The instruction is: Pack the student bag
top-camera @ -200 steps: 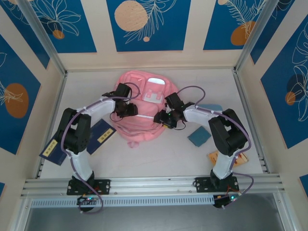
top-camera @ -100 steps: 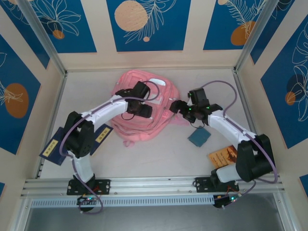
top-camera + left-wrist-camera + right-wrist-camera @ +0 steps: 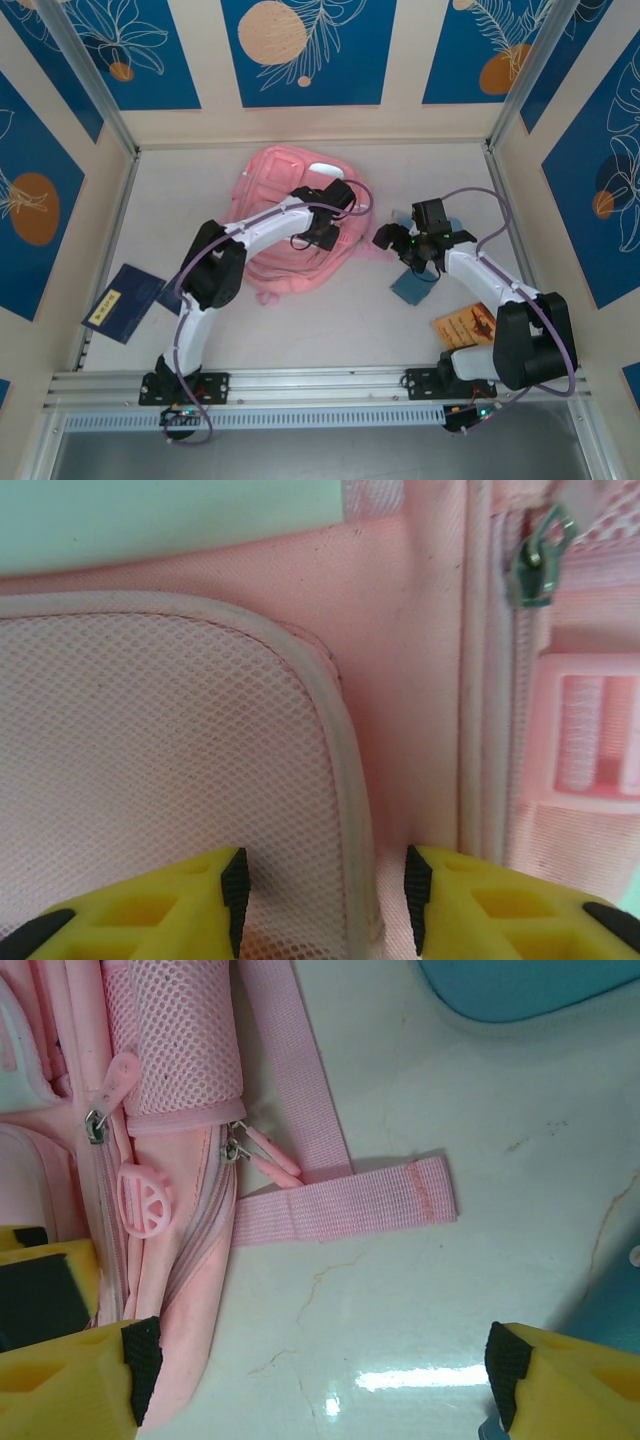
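Note:
The student bag (image 3: 285, 200) is the big pink backpack lying flat at the back middle of the table. My left gripper (image 3: 331, 221) reaches over its right part. In the left wrist view the bag's mesh pocket (image 3: 160, 760) is under the left gripper (image 3: 325, 895), which is open. The pocket's pale trim (image 3: 345, 780) runs between the jaws, and neither pad touches it. My right gripper (image 3: 393, 240) hangs wide open just right of the bag. In the right wrist view the right gripper (image 3: 320, 1370) is over bare table beside the bag's side seam (image 3: 200, 1260) and a loose pink strap (image 3: 345, 1205).
A teal pad (image 3: 412, 286) lies under the right arm, with a light-blue case (image 3: 443, 222) behind it. An orange booklet (image 3: 466, 325) sits front right. Dark blue notebooks (image 3: 122, 301) lie front left. Metal frame posts and walls close in the table.
The left gripper slid rightwards across the bag to its right side. The right gripper left the bag, drew back to the right and opened wide.

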